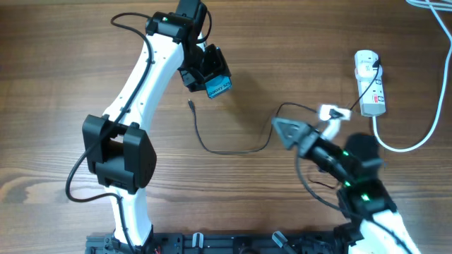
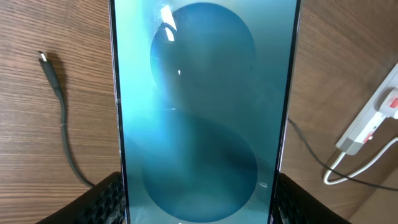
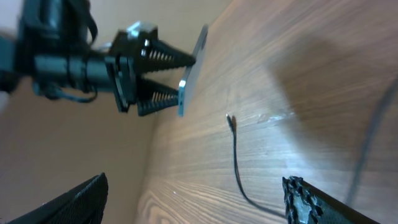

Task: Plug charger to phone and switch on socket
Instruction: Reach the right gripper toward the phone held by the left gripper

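Observation:
My left gripper (image 1: 208, 74) is shut on the phone (image 1: 218, 87), lifted off the table at the back centre; its cyan screen (image 2: 202, 112) fills the left wrist view between the fingers (image 2: 199, 199). The charger (image 1: 233, 148), a thin black cable, curves across the table; its free connector (image 1: 191, 104) lies just below the phone and shows in the left wrist view (image 2: 45, 59) and the right wrist view (image 3: 230, 118). My right gripper (image 1: 286, 130) is open and empty over the cable's middle (image 3: 193, 199). The socket (image 1: 371, 85), a white strip, lies at the right.
A thick white cord (image 1: 424, 134) loops from the socket towards the right edge and back corner. The socket also shows at the right of the left wrist view (image 2: 373, 118). Bare wooden table lies left of the left arm.

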Tool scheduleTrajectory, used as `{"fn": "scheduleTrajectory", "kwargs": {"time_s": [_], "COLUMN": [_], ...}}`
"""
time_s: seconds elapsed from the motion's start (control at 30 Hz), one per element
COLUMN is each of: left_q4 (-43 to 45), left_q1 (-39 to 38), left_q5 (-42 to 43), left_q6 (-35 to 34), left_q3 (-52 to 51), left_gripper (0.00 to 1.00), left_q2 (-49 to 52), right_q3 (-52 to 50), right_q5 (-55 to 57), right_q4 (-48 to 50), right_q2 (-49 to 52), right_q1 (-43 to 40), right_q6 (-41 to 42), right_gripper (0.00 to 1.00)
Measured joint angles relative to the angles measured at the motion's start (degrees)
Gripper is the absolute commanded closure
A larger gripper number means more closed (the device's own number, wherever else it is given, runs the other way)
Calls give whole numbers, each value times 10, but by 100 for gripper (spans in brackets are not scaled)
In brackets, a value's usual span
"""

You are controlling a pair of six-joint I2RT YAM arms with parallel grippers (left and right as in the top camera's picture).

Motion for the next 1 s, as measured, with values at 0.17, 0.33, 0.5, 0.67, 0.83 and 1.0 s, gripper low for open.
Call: {"fn": "scheduleTrajectory", "kwargs": {"time_s": [0.17,0.33,0.5,0.67,0.83,1.0], "left_q4": [5,7,9,11,13,14], "left_q1": [0,0,0,0,0,0], "left_q5": [1,1,1,1,1,1], "left_q6": [-28,-46,-63,-76,-84,-95], "left_q3": [0,0,0,0,0,0], "left_gripper": [96,96,96,96,96,96], "left_q2": [0,0,0,0,0,0], "right_q3": [35,80,163,235,261,275], "right_q5": [70,106,131,150,174,193], "right_q4": [103,173,175,160,160,159], "right_q2": [141,266,379,442,467,480], "right_q1": [92,132,165,184,185,185], "right_q6": [0,21,30,34,38,40], "right_gripper": [12,17,20,25,36,44]}}
